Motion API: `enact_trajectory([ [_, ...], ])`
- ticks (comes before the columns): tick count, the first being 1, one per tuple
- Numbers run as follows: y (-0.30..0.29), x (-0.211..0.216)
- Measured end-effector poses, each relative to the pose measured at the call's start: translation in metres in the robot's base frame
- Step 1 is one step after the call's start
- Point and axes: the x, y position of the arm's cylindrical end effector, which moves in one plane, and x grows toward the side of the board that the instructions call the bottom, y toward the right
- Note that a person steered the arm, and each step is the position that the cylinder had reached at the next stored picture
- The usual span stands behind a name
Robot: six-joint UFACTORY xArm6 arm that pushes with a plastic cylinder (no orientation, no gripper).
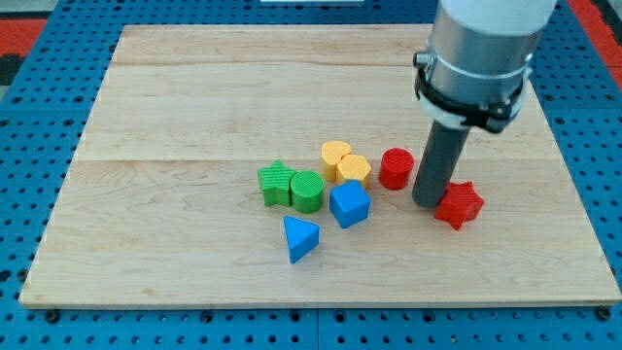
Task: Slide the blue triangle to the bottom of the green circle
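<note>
The blue triangle (pixel 300 238) lies on the wooden board (pixel 175 107), just below and slightly left of the green circle (pixel 306 191). The two are a small gap apart. My tip (pixel 427 202) is at the end of the dark rod, well to the view's right of both. It stands between the red cylinder (pixel 396 168) and the red star (pixel 459 204), touching or nearly touching the star.
A green star (pixel 276 183) touches the green circle's left side. A blue cube-like block (pixel 350 205) sits right of the green circle. Two yellow blocks (pixel 335 156) (pixel 354 169) lie above it. Blue pegboard (pixel 29 146) surrounds the board.
</note>
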Motion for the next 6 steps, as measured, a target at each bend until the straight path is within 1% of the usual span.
enact_trajectory([
  [1,-0.014,0.030],
  [2,0.058,0.039],
  [3,0.059,-0.020],
  [4,0.078,-0.038],
  [5,0.074,0.064],
  [6,-0.019,0.099],
])
